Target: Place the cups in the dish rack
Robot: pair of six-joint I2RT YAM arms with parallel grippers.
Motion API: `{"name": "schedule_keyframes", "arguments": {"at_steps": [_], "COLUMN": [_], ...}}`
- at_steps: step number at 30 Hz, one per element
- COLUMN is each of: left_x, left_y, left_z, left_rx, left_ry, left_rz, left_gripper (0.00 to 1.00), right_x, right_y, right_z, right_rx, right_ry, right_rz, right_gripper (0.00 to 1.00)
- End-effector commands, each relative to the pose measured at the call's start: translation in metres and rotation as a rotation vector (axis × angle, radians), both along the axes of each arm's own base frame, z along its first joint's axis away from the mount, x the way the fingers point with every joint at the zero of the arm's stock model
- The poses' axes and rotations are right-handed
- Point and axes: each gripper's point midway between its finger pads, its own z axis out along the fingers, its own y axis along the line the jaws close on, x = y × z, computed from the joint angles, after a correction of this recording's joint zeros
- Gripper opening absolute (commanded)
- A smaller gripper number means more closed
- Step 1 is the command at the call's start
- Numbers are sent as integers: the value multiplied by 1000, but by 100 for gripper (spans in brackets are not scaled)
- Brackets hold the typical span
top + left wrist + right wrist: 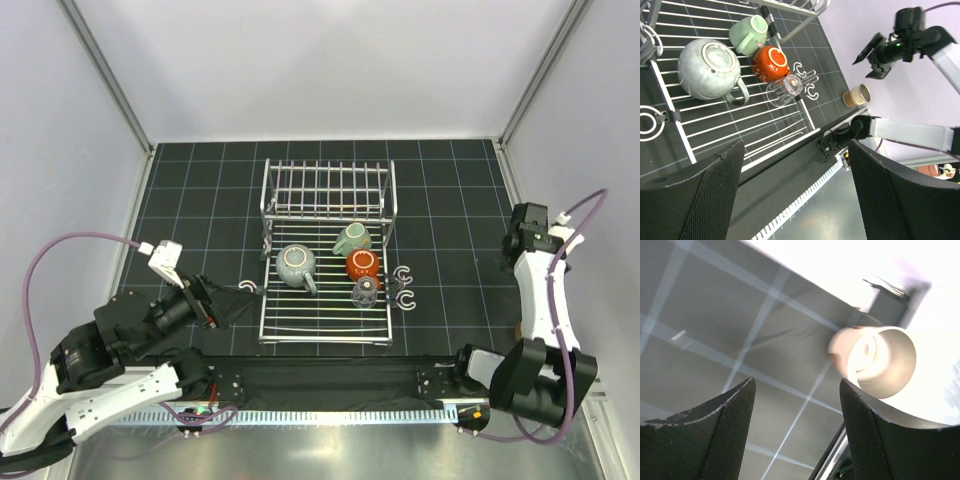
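The silver wire dish rack [325, 322] stands mid-table. On its flat base sit the pale grey-green round mug [296, 264], the mint-green mug [351, 239], the orange-brown mug [362, 265] and the small clear glass [366, 291]. All four also show in the left wrist view, on the rack [715, 135]. The cream tumbler [857, 96] stands upright on the mat at the right, beside the right arm's base. It shows open end on, blurred, in the right wrist view [880, 362]. My left gripper [215, 303] is open and empty, left of the rack. My right gripper [796, 382] is open and empty above the mat, beyond the tumbler.
Small white C-shaped hooks lie on the mat right of the rack [403, 285] and at its left edge [248, 288]. The rack's upright barred section [327, 190] is at the far side. Pale walls enclose the black gridded mat [450, 200].
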Motion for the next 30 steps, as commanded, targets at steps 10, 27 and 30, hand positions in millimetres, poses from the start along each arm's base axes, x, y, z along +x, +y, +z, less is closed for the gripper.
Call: {"name": "schedule_keyframes", "arguments": {"at_steps": [10,27,30], "left_x": [-9,-12,-11], "left_y": [4,1,0], "left_z": [8,10,9], "left_rx": [-6,-24,-19], "left_ry": [2,18,21], "left_rz": [-34,-47,-46], "left_gripper": [82,82,82], "right_x": [-50,-53,-54], "right_y": [-42,-48,-48], "right_z": [9,-47,-51], "right_rx": [-142,60,68], "right_ry": [-55,-115,-92], "right_rz": [-394,-457,-470], "right_gripper": [68,61,59]}}
